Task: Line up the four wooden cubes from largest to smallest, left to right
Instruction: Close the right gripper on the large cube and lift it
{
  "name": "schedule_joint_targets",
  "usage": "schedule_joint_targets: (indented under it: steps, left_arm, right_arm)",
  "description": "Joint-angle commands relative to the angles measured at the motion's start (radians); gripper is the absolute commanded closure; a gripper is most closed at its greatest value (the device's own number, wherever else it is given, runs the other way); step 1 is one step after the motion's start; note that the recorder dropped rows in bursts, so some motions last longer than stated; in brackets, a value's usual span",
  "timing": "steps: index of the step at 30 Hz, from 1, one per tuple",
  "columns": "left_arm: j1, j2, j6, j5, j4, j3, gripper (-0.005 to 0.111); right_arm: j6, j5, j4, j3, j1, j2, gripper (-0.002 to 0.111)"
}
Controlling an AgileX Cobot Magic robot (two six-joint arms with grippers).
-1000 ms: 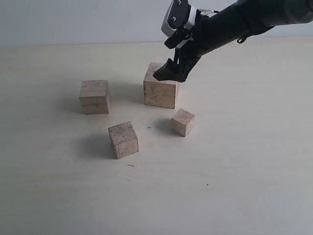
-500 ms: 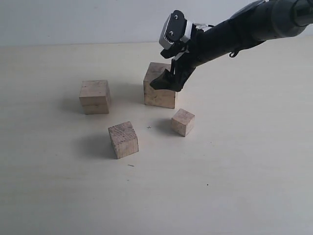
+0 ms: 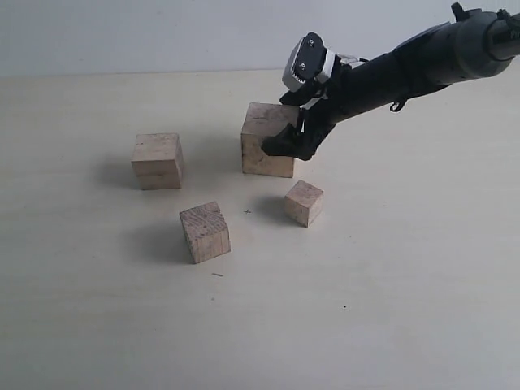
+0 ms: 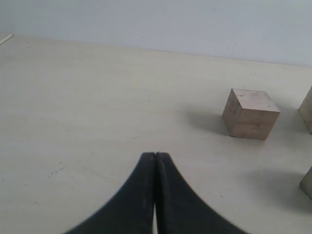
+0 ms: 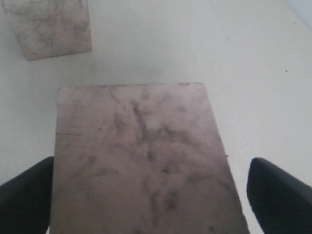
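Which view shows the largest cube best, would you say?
The exterior view: the largest cube shows nearly whole, the open right gripper hiding one corner. The right wrist view shows only its top face; the left wrist view, at most an edge sliver.

Right wrist view: large pale mottled wooden cube (image 5: 141,161) cut by frame edge, side faces hidden. Flanking it, right gripper's black fingers (image 5: 275,195), both cropped; contact can't be told. Beyond the large cube, second pale wooden cube (image 5: 51,24), cropped too. Exterior view: fingers cover part of large cube's right side; black right arm (image 3: 422,61) runs off frame. Left wrist view: left gripper's black fingers (image 4: 141,200) cropped; pale cube sliver (image 4: 307,109) and another sliver (image 4: 308,183) at the edge, unclear which cubes.
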Motion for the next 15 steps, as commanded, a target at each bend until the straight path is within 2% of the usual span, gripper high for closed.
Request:
schedule_joint_targets:
  steps: [1, 4, 6, 8, 9, 10, 12, 15]
  left_arm:
    - [-0.006, -0.005, 0.001, -0.011, -0.006, 0.000, 0.107]
    - [-0.006, -0.005, 0.001, -0.011, -0.006, 0.000, 0.107]
    - [-0.006, -0.005, 0.001, -0.011, -0.006, 0.000, 0.107]
    - [-0.006, -0.005, 0.001, -0.011, -0.006, 0.000, 0.107]
    - [-0.006, -0.005, 0.001, -0.011, -0.006, 0.000, 0.107]
    - [-0.006, -0.005, 0.001, -0.011, -0.006, 0.000, 0.107]
    - [-0.006, -0.005, 0.001, -0.011, -0.006, 0.000, 0.107]
    - [-0.006, -0.005, 0.001, -0.011, -0.006, 0.000, 0.107]
  right_arm:
    - [-0.053, 0.066, 0.018, -0.006, -0.005, 0.011, 0.013]
    - [-0.053, 0.071, 0.018, -0.006, -0.005, 0.017, 0.016]
    - [-0.047, 0.079, 0.014, -0.006, -0.005, 0.017, 0.025]
    - [-0.041, 0.094, 0.014, -0.006, -0.005, 0.013, 0.047]
    - [-0.032, 0.110, 0.006, -0.006, -0.005, 0.005, 0.068]
    - [-0.020, 0.129, 0.006, -0.006, -0.005, -0.006, 0.084]
    - [-0.015, 0.168, 0.006, -0.006, -0.005, -0.035, 0.108]
    - [-0.006, 0.172, 0.008, -0.006, 0.001, -0.110, 0.108]
